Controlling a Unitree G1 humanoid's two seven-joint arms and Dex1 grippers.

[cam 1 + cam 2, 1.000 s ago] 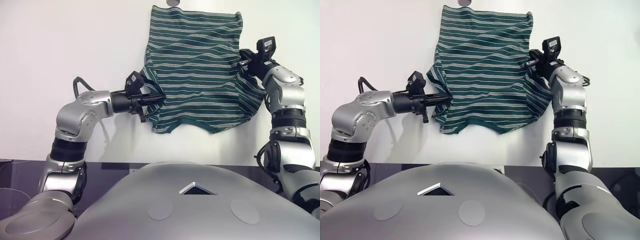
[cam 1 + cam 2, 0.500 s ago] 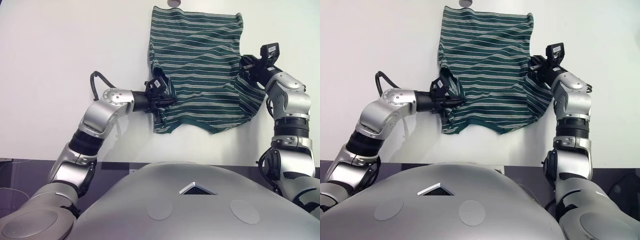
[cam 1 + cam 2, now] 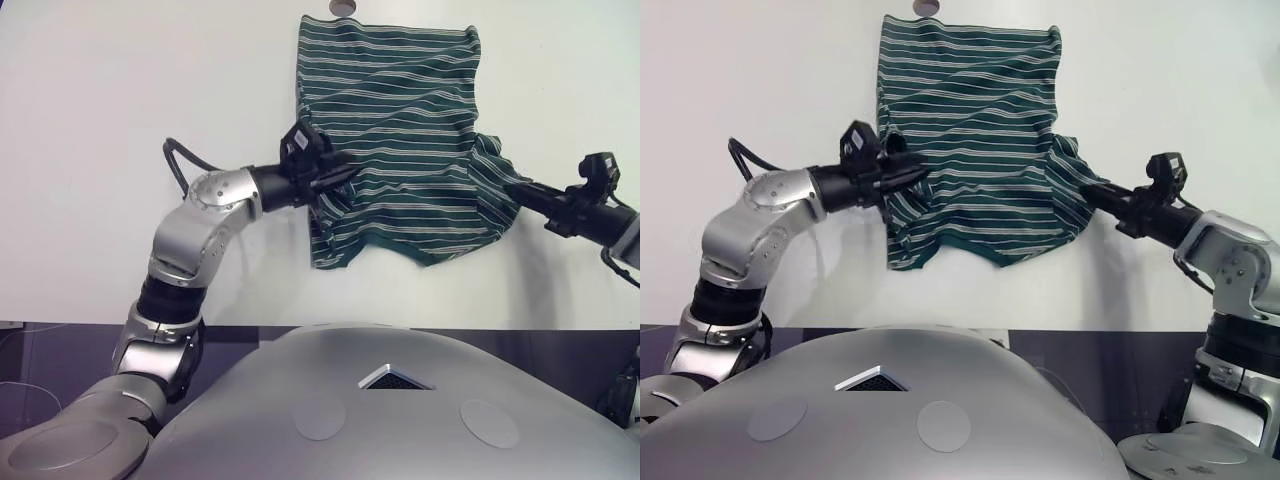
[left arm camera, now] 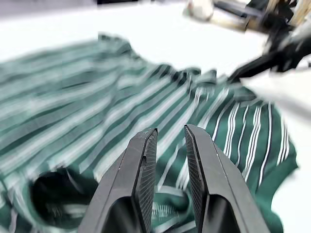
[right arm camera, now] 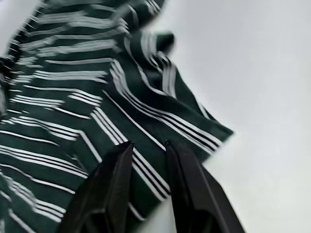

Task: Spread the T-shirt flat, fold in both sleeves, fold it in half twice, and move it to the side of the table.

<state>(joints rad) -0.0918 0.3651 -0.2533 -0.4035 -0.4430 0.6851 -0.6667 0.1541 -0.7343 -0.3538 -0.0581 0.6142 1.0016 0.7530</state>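
A green T-shirt with white stripes (image 3: 400, 130) lies rumpled on the white table (image 3: 110, 120). Its left sleeve (image 3: 325, 215) is folded in over the body. The right sleeve (image 3: 495, 175) sticks out sideways. My left gripper (image 3: 340, 178) hovers over the shirt's left side. In the left wrist view its fingers (image 4: 146, 160) stand a narrow gap apart with nothing between them. My right gripper (image 3: 518, 190) points in from the right at the tip of the right sleeve (image 5: 194, 116). Its fingers (image 5: 121, 165) are also slightly apart above the cloth.
A small round grey object (image 3: 343, 5) sits at the far edge just beyond the shirt. White table surface stretches left and right of the shirt. The table's near edge (image 3: 60, 322) runs along the front.
My left gripper carried the left sleeve inward over the body and now sits above it. My right arm swung out to the right, its gripper leaving the shirt's upper right side for the sleeve tip.
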